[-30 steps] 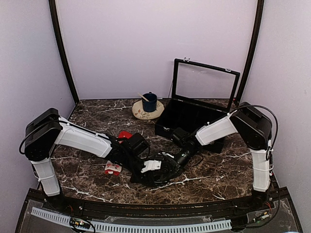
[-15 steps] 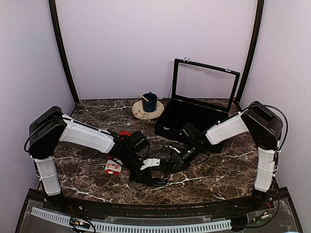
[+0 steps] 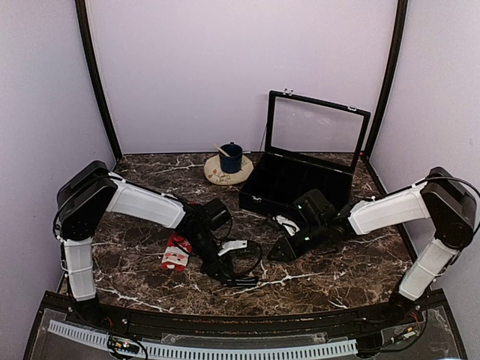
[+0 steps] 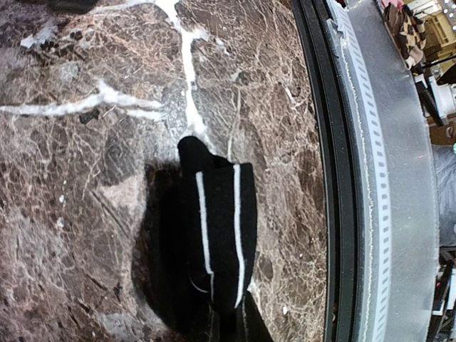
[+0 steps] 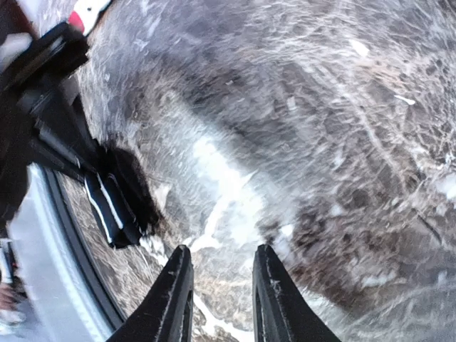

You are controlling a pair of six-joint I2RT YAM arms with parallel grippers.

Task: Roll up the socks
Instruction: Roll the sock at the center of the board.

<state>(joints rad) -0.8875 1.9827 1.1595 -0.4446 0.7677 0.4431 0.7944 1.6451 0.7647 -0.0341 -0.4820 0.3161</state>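
The black sock (image 4: 217, 242) with thin white stripes hangs bunched from my left gripper (image 4: 229, 324), which is shut on its lower end just above the marble table near the front edge. In the top view this gripper (image 3: 225, 268) holds the black sock (image 3: 244, 281) at centre front. The red sock (image 3: 175, 253) with the Santa face lies flat on the table left of it. My right gripper (image 3: 279, 253) is open and empty, to the right of the black sock and apart from it. In the right wrist view, this gripper (image 5: 221, 285) points at bare marble, with the black sock (image 5: 114, 203) to its left.
A black case (image 3: 300, 187) with its clear lid raised stands at the back right, close behind my right arm. A blue cup (image 3: 231, 157) sits on a round coaster at the back centre. The table's front rail (image 4: 377, 178) runs close to the black sock.
My right gripper has pulled back from the black sock to the right. My left gripper has kept hold of the sock, which has stayed bunched.
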